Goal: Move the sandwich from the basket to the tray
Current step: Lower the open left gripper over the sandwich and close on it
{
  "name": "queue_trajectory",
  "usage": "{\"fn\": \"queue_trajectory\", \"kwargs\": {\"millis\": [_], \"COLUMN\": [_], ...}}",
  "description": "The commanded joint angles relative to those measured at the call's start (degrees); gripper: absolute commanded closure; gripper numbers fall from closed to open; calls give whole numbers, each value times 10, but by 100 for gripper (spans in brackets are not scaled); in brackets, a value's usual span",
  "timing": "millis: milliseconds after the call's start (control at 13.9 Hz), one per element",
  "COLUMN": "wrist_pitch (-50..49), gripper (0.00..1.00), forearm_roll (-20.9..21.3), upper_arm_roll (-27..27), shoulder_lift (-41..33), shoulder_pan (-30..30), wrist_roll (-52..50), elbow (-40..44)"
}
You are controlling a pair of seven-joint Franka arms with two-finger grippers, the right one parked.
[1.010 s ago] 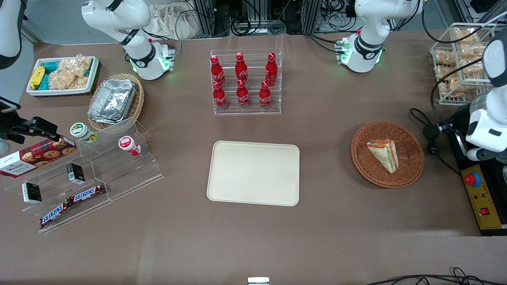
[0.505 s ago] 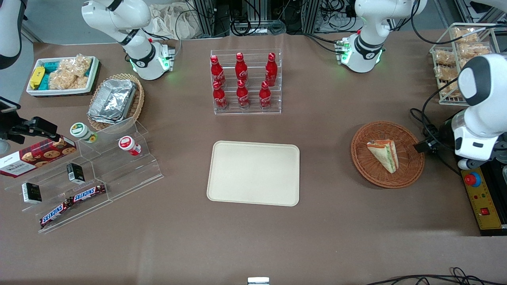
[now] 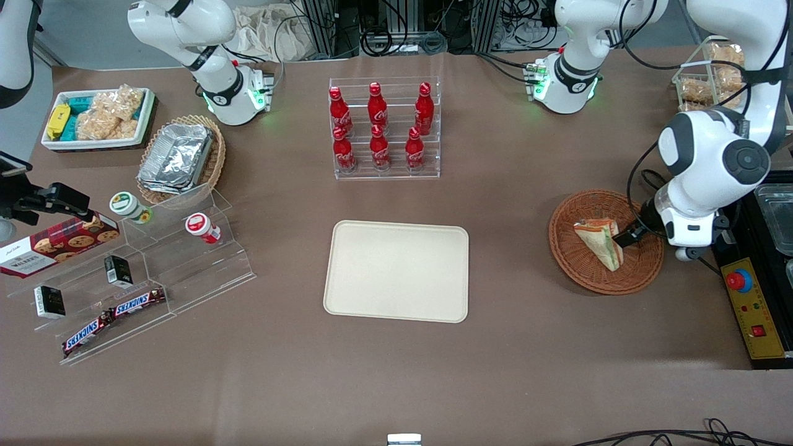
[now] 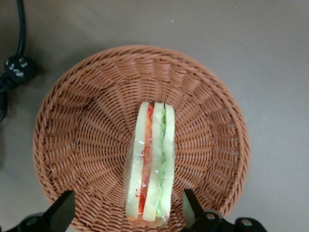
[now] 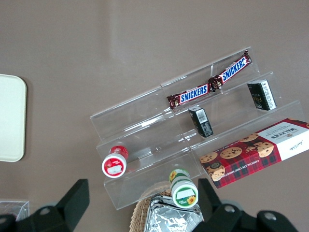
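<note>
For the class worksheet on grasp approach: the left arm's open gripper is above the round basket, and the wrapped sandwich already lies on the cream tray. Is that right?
Not quite. The sandwich lies in the basket, not on the tray, which holds nothing. The left wrist view shows it, with the open gripper above the basket, a finger either side of the sandwich.

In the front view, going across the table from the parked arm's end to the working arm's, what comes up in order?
Cookie box → foil containers → cola bottles and tray → sandwich in basket → open gripper above basket.
</note>
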Motion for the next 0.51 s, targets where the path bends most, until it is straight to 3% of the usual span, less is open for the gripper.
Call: {"fn": "queue_trajectory", "kwargs": {"millis": [0,433], "wrist_pitch": [19,38], "gripper": [0,0], "forearm_roll": [-5,1], "upper_arm_roll": [-3,-4], "shoulder_lift": [8,28], "shoulder_pan": [-9,-41], "wrist_roll": [-31,-61], "elbow": [-5,-20]}}
